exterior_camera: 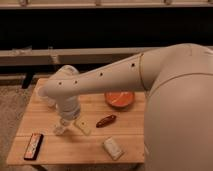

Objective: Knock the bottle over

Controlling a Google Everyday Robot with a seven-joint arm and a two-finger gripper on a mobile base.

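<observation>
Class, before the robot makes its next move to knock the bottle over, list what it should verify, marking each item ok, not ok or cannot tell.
1. Small white plastic bottle located: cannot tell; only a white rounded shape shows behind the arm's wrist.
2. Bottle upright: cannot tell; it is mostly hidden.
3. Gripper low over the wooden table, just in front of that white shape: ok.
4. Gripper apart from the orange round bowl and the reddish-brown oblong item: ok.
5. Flat white rectangular block and black flat slab lie nearer the front edge, likely outside a sweep toward the bottle: ok.
</observation>
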